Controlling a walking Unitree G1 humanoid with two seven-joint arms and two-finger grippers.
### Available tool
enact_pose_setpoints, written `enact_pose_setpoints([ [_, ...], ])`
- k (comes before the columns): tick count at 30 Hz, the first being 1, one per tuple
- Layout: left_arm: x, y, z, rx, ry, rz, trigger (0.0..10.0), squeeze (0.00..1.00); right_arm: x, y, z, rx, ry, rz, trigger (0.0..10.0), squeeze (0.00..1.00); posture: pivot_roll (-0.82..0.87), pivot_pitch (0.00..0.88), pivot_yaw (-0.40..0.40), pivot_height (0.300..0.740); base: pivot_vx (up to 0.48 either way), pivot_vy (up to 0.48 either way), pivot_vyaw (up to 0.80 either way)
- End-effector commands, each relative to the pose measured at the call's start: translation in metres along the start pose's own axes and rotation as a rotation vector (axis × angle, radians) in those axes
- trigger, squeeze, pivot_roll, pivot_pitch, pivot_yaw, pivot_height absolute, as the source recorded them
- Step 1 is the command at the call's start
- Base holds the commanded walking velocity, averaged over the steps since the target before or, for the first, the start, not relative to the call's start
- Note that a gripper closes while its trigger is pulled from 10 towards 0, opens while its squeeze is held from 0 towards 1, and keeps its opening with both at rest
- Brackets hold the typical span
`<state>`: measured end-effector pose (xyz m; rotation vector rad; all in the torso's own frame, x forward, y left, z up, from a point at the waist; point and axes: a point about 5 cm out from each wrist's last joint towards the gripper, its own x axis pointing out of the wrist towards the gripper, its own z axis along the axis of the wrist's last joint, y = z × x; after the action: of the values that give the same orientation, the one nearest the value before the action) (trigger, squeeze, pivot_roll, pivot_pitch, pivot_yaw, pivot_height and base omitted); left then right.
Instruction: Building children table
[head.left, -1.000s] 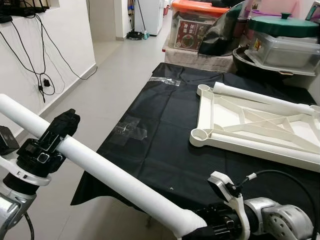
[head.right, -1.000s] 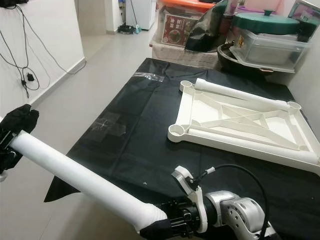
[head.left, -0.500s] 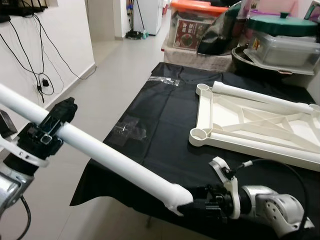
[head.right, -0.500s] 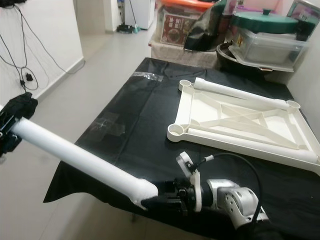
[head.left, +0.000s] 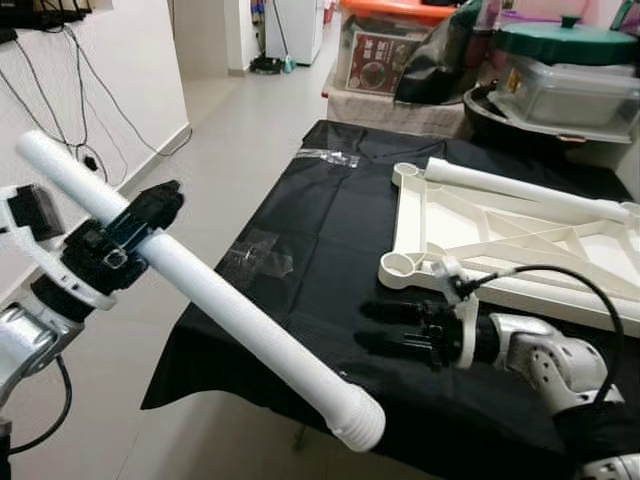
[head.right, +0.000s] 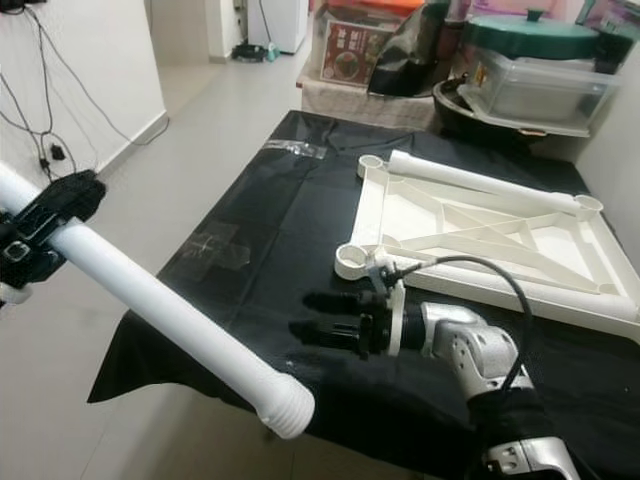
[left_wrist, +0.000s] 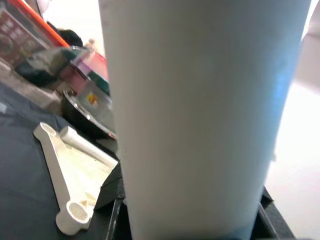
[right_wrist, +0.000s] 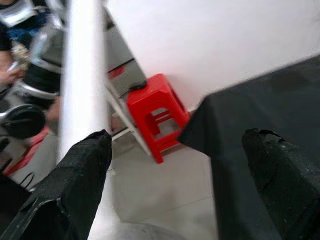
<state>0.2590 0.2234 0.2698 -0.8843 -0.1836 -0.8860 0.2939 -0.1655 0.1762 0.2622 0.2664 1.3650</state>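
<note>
**White leg in the left gripper, right gripper free over the cloth**

On the left, the left gripper (head.left: 120, 245) is clamped on a long white table leg (head.left: 215, 305). It grips the leg near its upper end, and the leg slants down to the right. The lower, ribbed end of the leg hangs in the air beyond the near edge of the black cloth (head.left: 310, 250), above the grey floor (head.left: 215, 130).

The left wrist view shows the same leg (left_wrist: 200, 115) very close, and past it the corner of the white table frame (left_wrist: 67, 172) with its round socket. The head views show instead the whole frame (head.right: 480, 230), which lies flat upside down on the cloth, further to the right.

The right gripper (head.left: 395, 327) hovers well above the cloth, near the frame's closest corner socket (head.left: 400, 268). Its two black fingers (right_wrist: 82, 175) are apart and hold nothing. It is apart from the leg. In the right wrist view the leg (right_wrist: 82, 70) stands beyond the fingers, and a red stool (right_wrist: 157, 110) stands on the floor by the white wall.

Behind the cloth are stacked boxes, one with an orange lid (head.left: 395, 15), and a green lid (head.left: 565, 42) on a clear container. Cables (head.left: 50, 95) hang on the wall at the left.
</note>
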Motion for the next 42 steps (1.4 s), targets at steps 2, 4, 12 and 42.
enact_pose_setpoints([
  [2,0.008,-0.002,-0.006,0.001,0.048,-0.037,10.0,0.0,0.009,0.007,0.008,-0.034,-0.004,0.054,10.0,0.0,0.09,0.055,-0.057,0.74,0.0,0.0,0.0],
  [4,0.017,-0.002,-0.013,-0.009,0.09,-0.075,10.0,0.0,0.019,0.016,0.015,-0.053,0.002,0.118,10.0,0.0,0.09,0.054,-0.059,0.74,0.0,0.0,0.0],
  [12,0.033,0.001,-0.023,-0.019,0.147,-0.128,10.0,0.0,0.038,0.031,0.019,-0.087,0.046,0.217,10.0,0.0,0.09,0.051,-0.056,0.74,0.0,0.0,0.0],
  [42,0.055,0.008,-0.037,-0.026,0.188,-0.204,10.0,0.0,0.082,0.045,-0.007,-0.017,0.311,0.146,10.0,0.0,0.07,0.068,-0.049,0.74,0.0,0.0,0.0],
])
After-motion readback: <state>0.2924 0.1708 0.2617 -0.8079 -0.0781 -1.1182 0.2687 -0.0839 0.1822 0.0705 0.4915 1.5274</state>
